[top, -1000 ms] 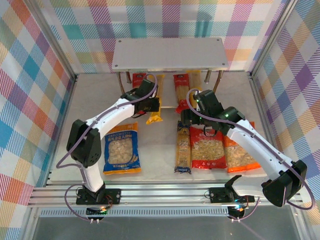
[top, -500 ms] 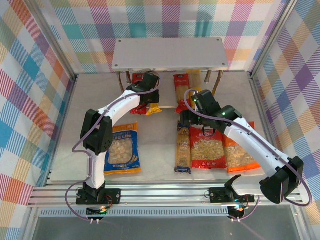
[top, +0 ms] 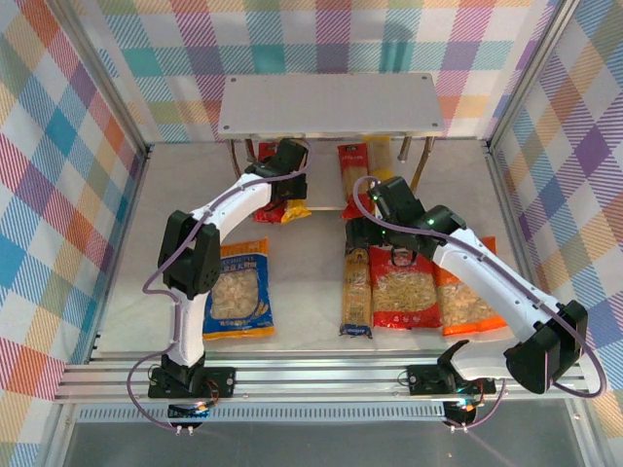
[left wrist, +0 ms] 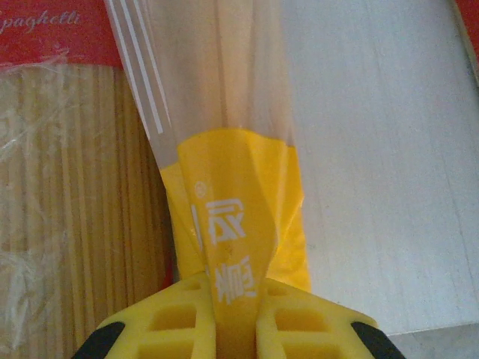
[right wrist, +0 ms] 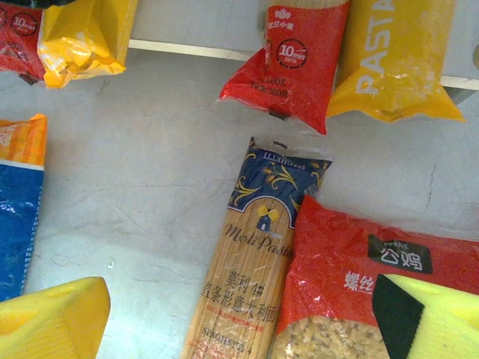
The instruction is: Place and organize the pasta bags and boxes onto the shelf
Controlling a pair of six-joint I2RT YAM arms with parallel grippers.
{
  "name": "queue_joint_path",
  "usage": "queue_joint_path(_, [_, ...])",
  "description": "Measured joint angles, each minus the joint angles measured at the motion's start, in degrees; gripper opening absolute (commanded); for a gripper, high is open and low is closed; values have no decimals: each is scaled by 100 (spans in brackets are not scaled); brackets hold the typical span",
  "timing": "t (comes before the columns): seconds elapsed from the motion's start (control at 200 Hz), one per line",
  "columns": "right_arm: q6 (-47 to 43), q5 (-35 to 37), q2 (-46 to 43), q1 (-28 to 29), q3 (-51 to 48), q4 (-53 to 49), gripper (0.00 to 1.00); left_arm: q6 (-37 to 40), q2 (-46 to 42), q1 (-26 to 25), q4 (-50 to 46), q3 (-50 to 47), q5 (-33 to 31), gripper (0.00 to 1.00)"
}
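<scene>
The left jaws were clamped shut on the crimped near end of a yellow pack (left wrist: 239, 202), which lay on the lower board (left wrist: 382, 149) of the shelf (top: 331, 102), tight against a red spaghetti pack (left wrist: 67, 187) on its left. The pinch sat on thin folded film rather than on the pasta, so a push deeper could buckle the end or let it slip out. A skewed push could also ride the yellow pack over its red neighbour. The right jaws stood wide apart and held nothing, hanging over the dark pack (right wrist: 254, 254) on the worktop (right wrist: 150, 187). The red bag (right wrist: 352, 299) pressed against that pack's side, so closing there might catch the bag's corner and drag both. The orange bag (top: 465, 292) and the blue bag (top: 237, 289) lay on the worktop, not yet shelved. A second red pack (right wrist: 299, 56) and a second yellow pack (right wrist: 400, 60) poked out from the lower tier. Seen from above, the top board covered the far ends of some shelved packs, so their depth and any contact with the rear legs could not be judged. Whether the gripped pack overlapped the red one or merely touched it was unclear.
</scene>
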Motion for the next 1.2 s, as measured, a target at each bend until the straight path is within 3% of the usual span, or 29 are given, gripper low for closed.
queue_joint_path(0.145, [48,0,0,9,-70,-20,91,55,35,7,2,33,20,28])
queue_joint_path(0.23, [103,0,0,26,-125,-24,91,92,52,11,26,33,46,36])
queue_joint_path(0.405, [149,0,0,76,-223,-90,91,125,52,24,111,-7,68,36])
queue_joint_path(0.67, [275,2,0,262,-354,-225,91,133,-328,98,649,-588,269,53])
queue_joint_path(0.765, [321,0,7,363,-417,-299,91,173,-680,125,809,-826,367,54])
queue_joint_path(1.04, [787,-46,114,815,-804,-323,90,284,-2343,-4,1392,-2044,531,49])
queue_joint_path(1.195, [1311,-155,326,1239,-1287,-201,90,289,-3952,-579,1707,-3088,319,49])
